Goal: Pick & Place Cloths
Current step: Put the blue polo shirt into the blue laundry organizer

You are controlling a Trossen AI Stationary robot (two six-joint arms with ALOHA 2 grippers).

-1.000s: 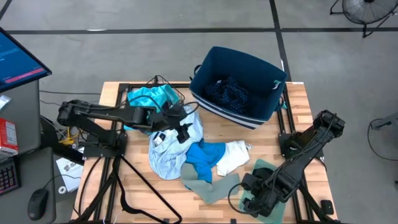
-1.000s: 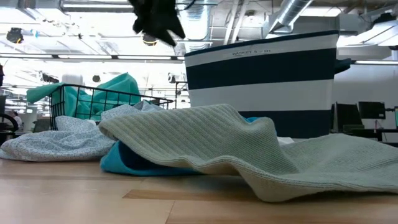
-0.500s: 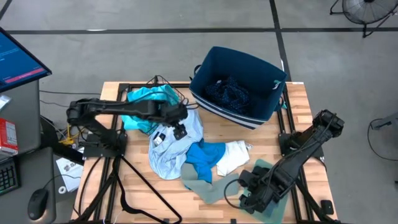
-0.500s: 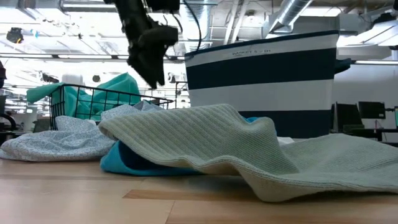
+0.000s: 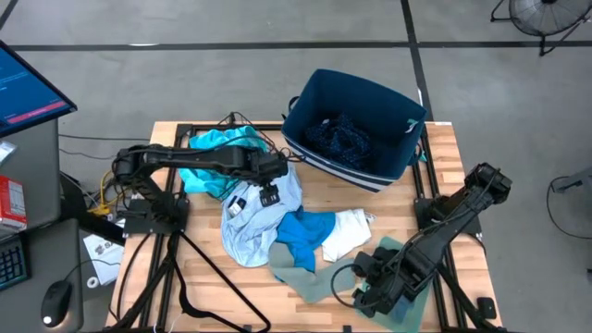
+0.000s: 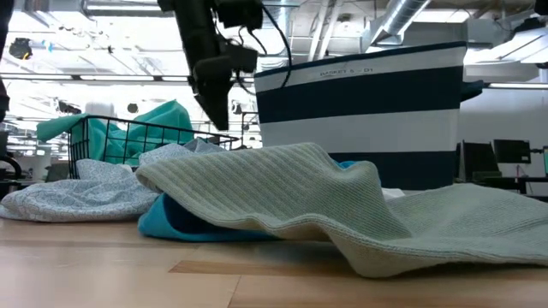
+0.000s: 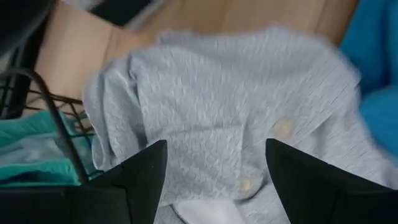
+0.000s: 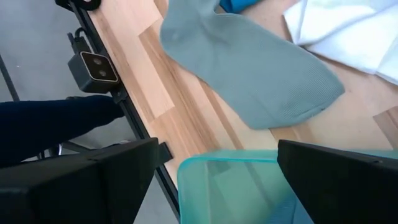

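Note:
A heap of cloths lies mid-table: a pale blue-white shirt (image 5: 250, 222), a bright turquoise piece (image 5: 302, 236), a white one (image 5: 347, 231) and a grey knit (image 5: 314, 276), which lies partly over the turquoise piece. A dark navy patterned cloth (image 5: 338, 139) lies inside the navy bin (image 5: 393, 153). No small black cloth shows. My left gripper (image 5: 266, 191) hangs open just above the shirt (image 7: 211, 118), fingers pointing down (image 6: 214, 81). My right gripper (image 5: 370, 285) is open above the green tray (image 8: 249, 186), near the table's front right.
A wire basket (image 6: 128, 137) holding a teal cloth (image 5: 217, 148) stands at the far left of the table, beside my left arm. The bin stands at the far right. Bare wood (image 5: 199, 277) shows at the near left. A camera module (image 8: 93, 70) sits on the near table frame.
My left gripper has come down from high above the table toward the pale blue-white shirt, its wrist turning. My right gripper has shifted slightly toward the table's left, over the tray. The cloths have not moved.

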